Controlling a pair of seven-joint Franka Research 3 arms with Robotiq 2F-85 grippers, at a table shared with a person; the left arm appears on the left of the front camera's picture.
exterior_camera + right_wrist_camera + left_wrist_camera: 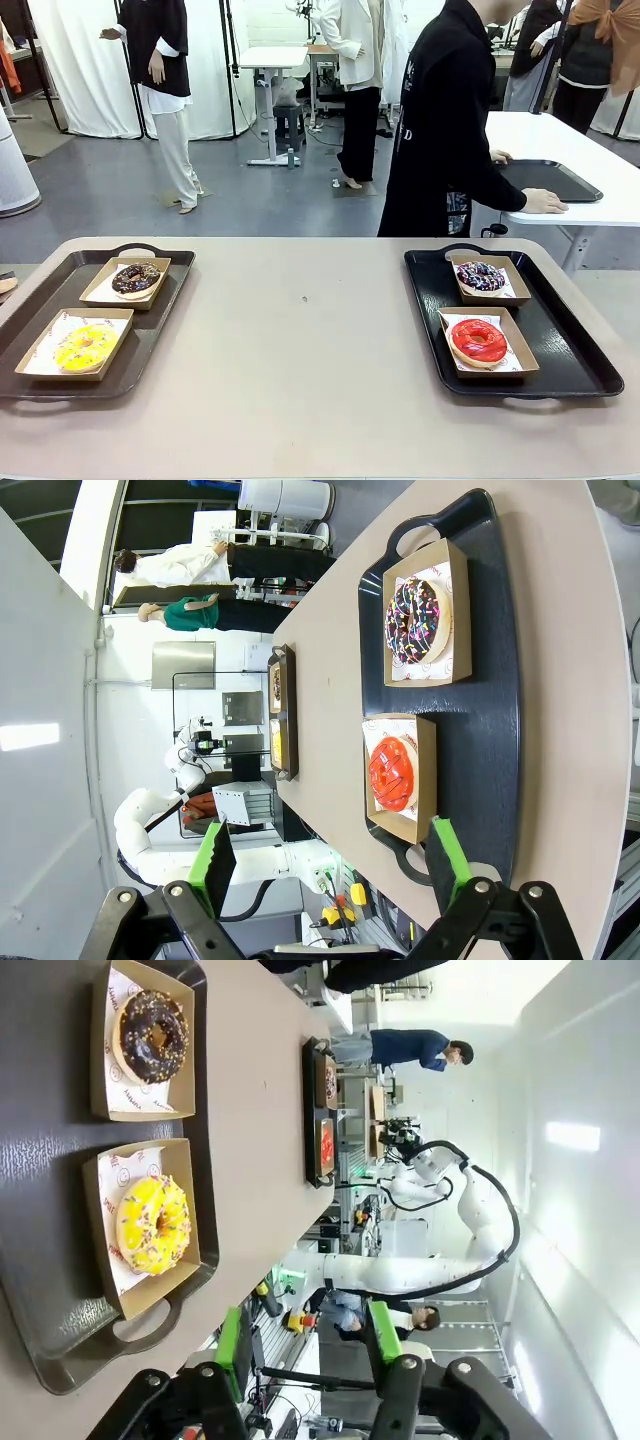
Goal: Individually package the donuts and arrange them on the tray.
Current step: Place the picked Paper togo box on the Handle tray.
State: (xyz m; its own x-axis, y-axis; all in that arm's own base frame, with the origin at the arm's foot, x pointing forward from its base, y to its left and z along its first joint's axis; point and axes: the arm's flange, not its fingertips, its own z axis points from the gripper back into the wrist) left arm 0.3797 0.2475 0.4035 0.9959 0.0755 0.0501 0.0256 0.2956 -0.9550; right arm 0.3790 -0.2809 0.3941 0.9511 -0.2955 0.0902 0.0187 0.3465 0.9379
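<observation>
donuts: four, each in its own kraft box; yellow donut (85,346) and chocolate donut (136,279) sit on the brown tray (30,300) at the robot's left, red donut (478,341) and sprinkled donut (481,276) on the black tray (570,350) at its right.
left gripper (305,1345): holds nothing, jaws partly apart, hanging off the brown tray's near end.
right gripper (328,865): spread wide and bare, off the black tray's near end.
person (450,120): turned to another table, both hands on a tray there.
risk, boxes: they look light and open-topped (my guess), so a finger catching a wall could tip one or slide it into its neighbour.
risk, icing: a pad coming down on a donut would smear the glaze.
risk, trays: a push at a handle could shift a whole tray.
writing: faint print on the liner papers, too small to read; no brand legible.
</observation>
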